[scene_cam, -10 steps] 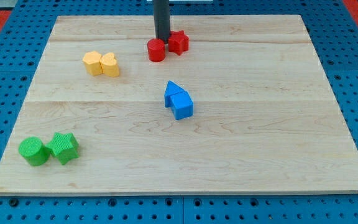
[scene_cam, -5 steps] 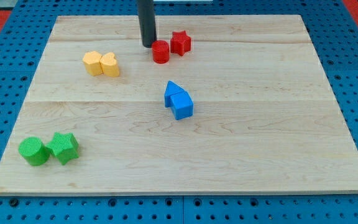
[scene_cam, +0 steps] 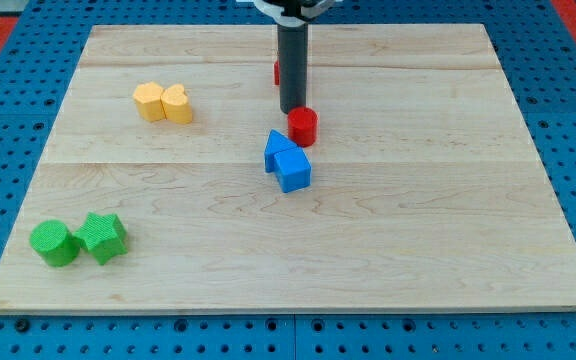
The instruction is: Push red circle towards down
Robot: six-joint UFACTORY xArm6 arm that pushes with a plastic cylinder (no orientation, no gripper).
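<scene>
The wooden worktop (scene_cam: pixel 418 230) lies on a blue pegboard (scene_cam: pixel 8 130). Two yellow blocks (scene_cam: pixel 163 102) sit touching each other at the view's upper left. Two blue blocks (scene_cam: pixel 287 162) sit pressed together near the middle. At the view's lower left, a green circle (scene_cam: pixel 53 243) touches a green star (scene_cam: pixel 103 237). A red block (scene_cam: pixel 277 71) shows partly, its shape hidden.

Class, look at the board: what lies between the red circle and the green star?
In the camera view, a blue block and bare wood lie between the red circle and the green star; the other blue block sits just off that line.
</scene>
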